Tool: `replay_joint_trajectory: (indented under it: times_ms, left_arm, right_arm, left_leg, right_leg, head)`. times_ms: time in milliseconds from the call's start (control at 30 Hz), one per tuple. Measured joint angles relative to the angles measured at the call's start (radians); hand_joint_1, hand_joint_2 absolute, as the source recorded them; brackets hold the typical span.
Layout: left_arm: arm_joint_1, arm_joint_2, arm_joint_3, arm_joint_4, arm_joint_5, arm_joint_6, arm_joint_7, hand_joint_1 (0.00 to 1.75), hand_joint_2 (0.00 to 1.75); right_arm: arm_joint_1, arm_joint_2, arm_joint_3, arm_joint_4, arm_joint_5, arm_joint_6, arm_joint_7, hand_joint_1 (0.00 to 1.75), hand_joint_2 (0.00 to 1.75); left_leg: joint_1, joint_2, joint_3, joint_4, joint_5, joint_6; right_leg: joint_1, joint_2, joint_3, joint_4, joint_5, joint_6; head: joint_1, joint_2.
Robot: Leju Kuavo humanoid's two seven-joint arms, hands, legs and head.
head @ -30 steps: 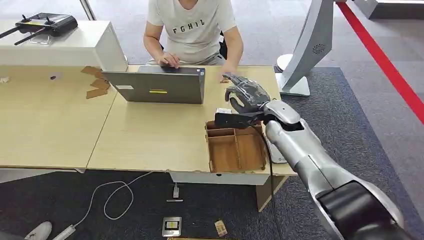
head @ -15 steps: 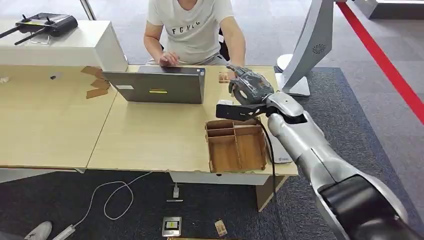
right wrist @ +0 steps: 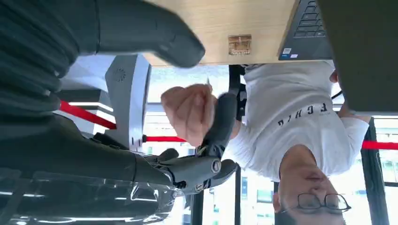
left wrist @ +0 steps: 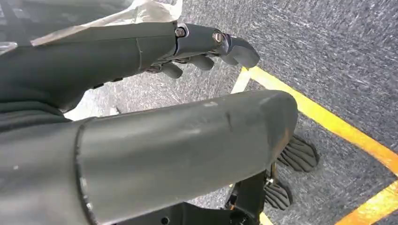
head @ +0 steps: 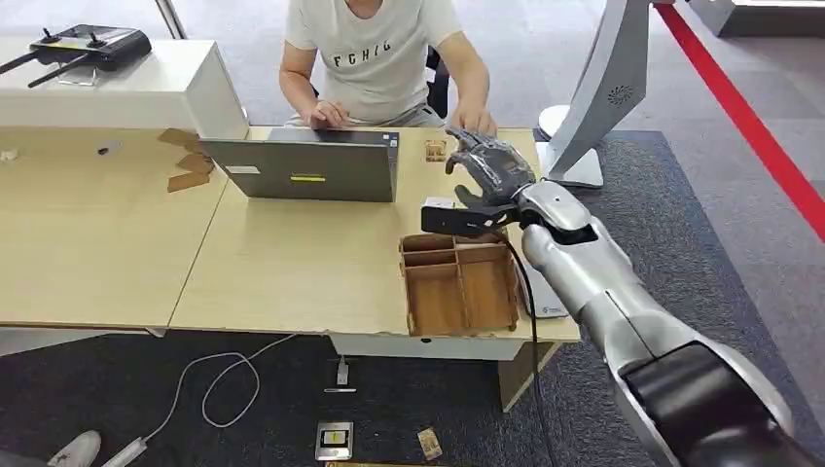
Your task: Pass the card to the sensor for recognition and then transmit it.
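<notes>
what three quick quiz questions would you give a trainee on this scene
1. True or false: the grey laptop lies inside the brown wooden divided tray.
2. Whose hand reaches to the robot's right hand beyond the tray? A) the person in the white t-shirt B) the robot's own left C) a second robot's
3. Fill in: the small wooden block sits on the pale wooden ___.
Key: 1 false; 2 A; 3 table

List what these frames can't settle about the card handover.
- Card: not made out in the right hand; head view sees only the hand's back.
- Right wrist view: the person's hand overlaps the fingers; contact unclear.
- Sensor: none identifiable.
- Small wooden piece on table: too small to identify.
</notes>
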Motion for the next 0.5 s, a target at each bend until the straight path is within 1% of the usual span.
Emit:
replay_joint_trajectory:
  times_ms: [100, 267, 400, 500]
  left_arm:
    - [0.0, 0.0, 0.0, 0.0, 0.004, 0.0, -0.001, 0.0, 0.0]
    - [0.0, 0.005, -0.001, 0.0, 0.011, 0.003, 0.024, 0.0, 0.0]
    - [-0.001, -0.003, -0.004, 0.0, 0.025, 0.08, 0.028, 0.0, 0.0]
    - [-0.001, -0.013, -0.009, 0.0, 0.028, 0.095, 0.037, 0.0, 0.0]
  right_arm:
    - [0.005, -0.001, 0.0, 0.0, 0.019, -0.005, -0.004, 0.0, 0.0]
    - [0.01, -0.002, 0.0, 0.0, 0.059, -0.027, -0.001, 0.0, 0.0]
    - [0.007, -0.02, -0.003, 0.0, 0.079, -0.029, -0.001, 0.0, 0.0]
    - [-0.002, -0.051, -0.009, 0.006, 0.097, -0.029, -0.004, 0.0, 0.0]
  left_leg:
    - [0.0, 0.0, 0.0, 0.0, 0.0, 0.0]
    - [0.0, 0.0, 0.0, 0.0, 0.0, 0.0]
    - [0.0, 0.0, 0.0, 0.0, 0.0, 0.0]
    - [0.0, 0.0, 0.0, 0.001, 0.0, 0.0]
  right_leg:
    - [0.0, 0.0, 0.0, 0.0, 0.0, 0.0]
    - [0.0, 0.0, 0.0, 0.0, 0.0, 0.0]
    - [0.0, 0.0, 0.0, 0.0, 0.0, 0.0]
    - [0.0, 0.0, 0.0, 0.0, 0.0, 0.0]
  head:
    - [0.0, 0.0]
    - [0.0, 0.0]
    - [0.0, 0.0]
    - [0.0, 0.0]
